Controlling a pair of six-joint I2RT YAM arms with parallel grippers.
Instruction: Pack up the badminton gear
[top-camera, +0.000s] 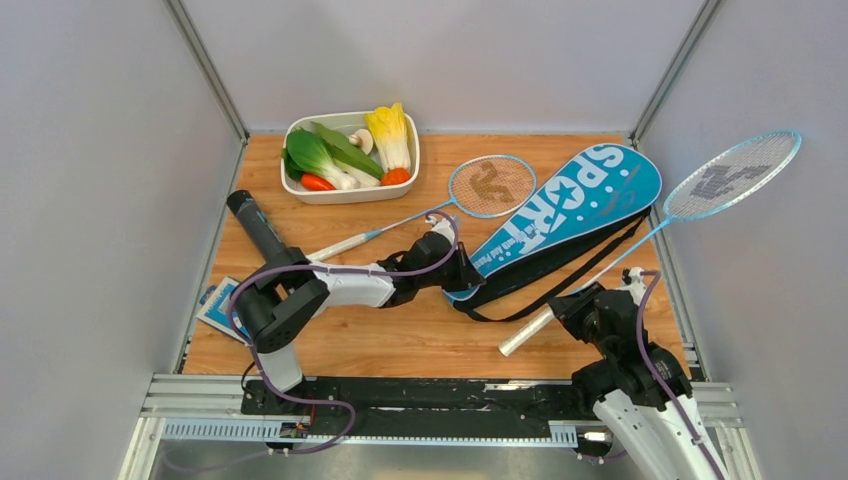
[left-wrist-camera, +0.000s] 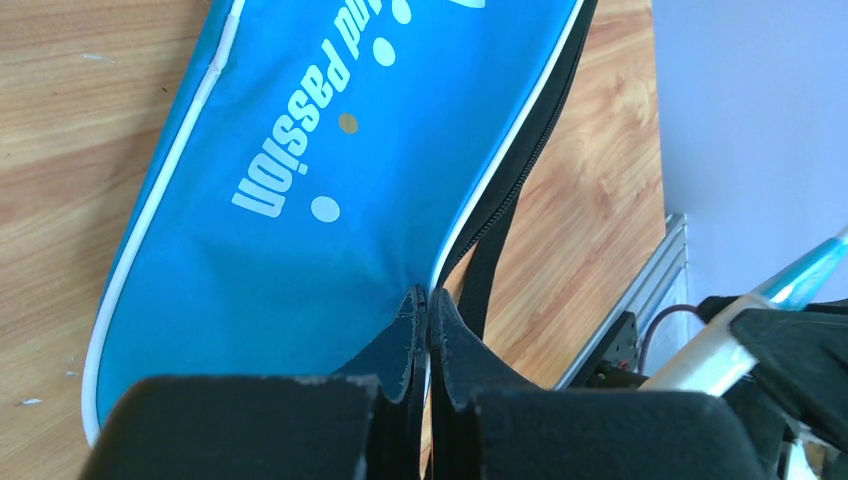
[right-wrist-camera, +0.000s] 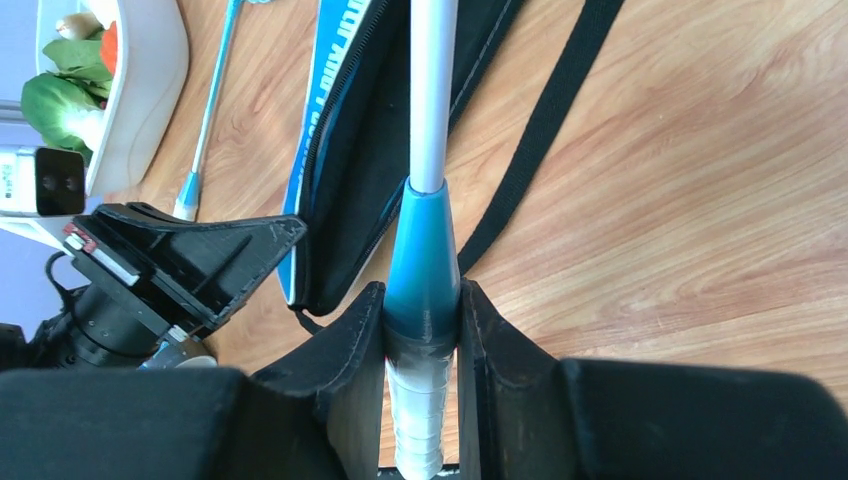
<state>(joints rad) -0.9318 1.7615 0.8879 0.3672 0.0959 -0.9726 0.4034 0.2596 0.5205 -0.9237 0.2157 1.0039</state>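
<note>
- The left gripper (left-wrist-camera: 428, 310) has its jaws pressed together, the tips at the white-piped rim of the blue "SPORT" cover (left-wrist-camera: 300, 200). Only the left wrist view shows this, and it does not show whether fabric is nipped between them.
- The right gripper (right-wrist-camera: 422, 310) is clamped narrowly on the held racket (right-wrist-camera: 424, 250), where the white grip tape meets the blue cone. The right wrist view makes this plain.
- Only the top view shows that this racket runs toward 2 o'clock. Its head is past the right edge of the table (top-camera: 400, 340), and its butt points to 8 o'clock.
- The cover stretches from the left gripper toward 2 o'clock, with its black strap (top-camera: 560, 285) looped on the 5 o'clock side.
- The right wrist view shows the zip teeth along the cover's black side.
- The second racket (top-camera: 492, 187) lies at 12 o'clock, its head just beside the cover.
- The black tube (top-camera: 258, 228) lies at 9 o'clock.
- The white tray (top-camera: 300, 187) of toy vegetables is at 11 o'clock.
- The blue-and-white card (top-camera: 215, 310) is at 8 o'clock.
</note>
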